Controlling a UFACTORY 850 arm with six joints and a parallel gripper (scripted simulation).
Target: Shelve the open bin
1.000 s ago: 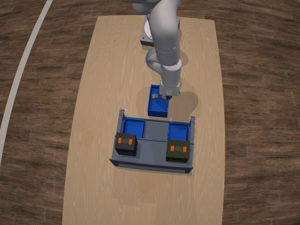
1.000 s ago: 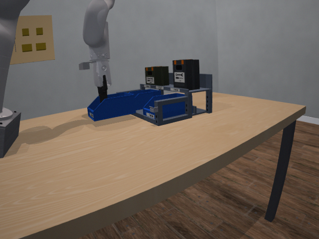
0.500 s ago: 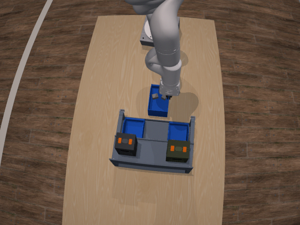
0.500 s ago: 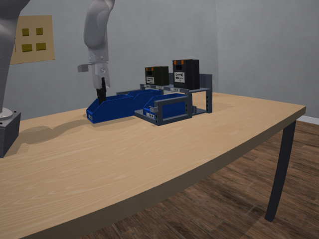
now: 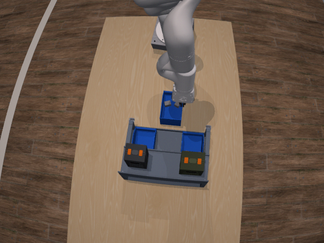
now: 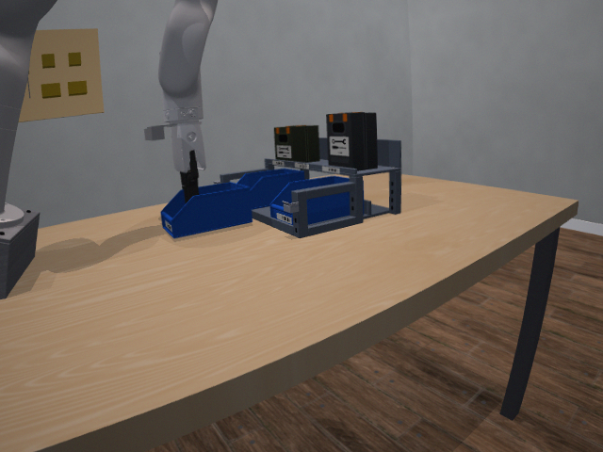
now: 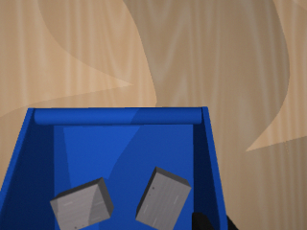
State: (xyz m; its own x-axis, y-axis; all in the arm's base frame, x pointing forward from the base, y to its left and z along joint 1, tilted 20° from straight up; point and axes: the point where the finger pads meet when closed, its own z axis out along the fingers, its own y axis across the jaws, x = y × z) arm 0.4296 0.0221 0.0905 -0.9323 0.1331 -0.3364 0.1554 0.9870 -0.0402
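- A wrench symbol is shown on white labels on the black box [image 5: 135,156] [image 6: 352,140] and green box [image 5: 192,163] [image 6: 298,143], both beyond the pincer [image 5: 182,104] [image 6: 190,186] [image 7: 217,223].
- A pale label is carried by the open bin [image 5: 170,121] [image 6: 219,211] [image 7: 120,116], low beside the pincer.
- Another is borne by the shelved bin [image 5: 145,137] [image 6: 328,204] beyond.
- Three are seen on the upper board's edge [image 6: 317,168]; their print cannot be read.

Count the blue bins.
3: one in front of the shelf, two; on it, either side of the gap.
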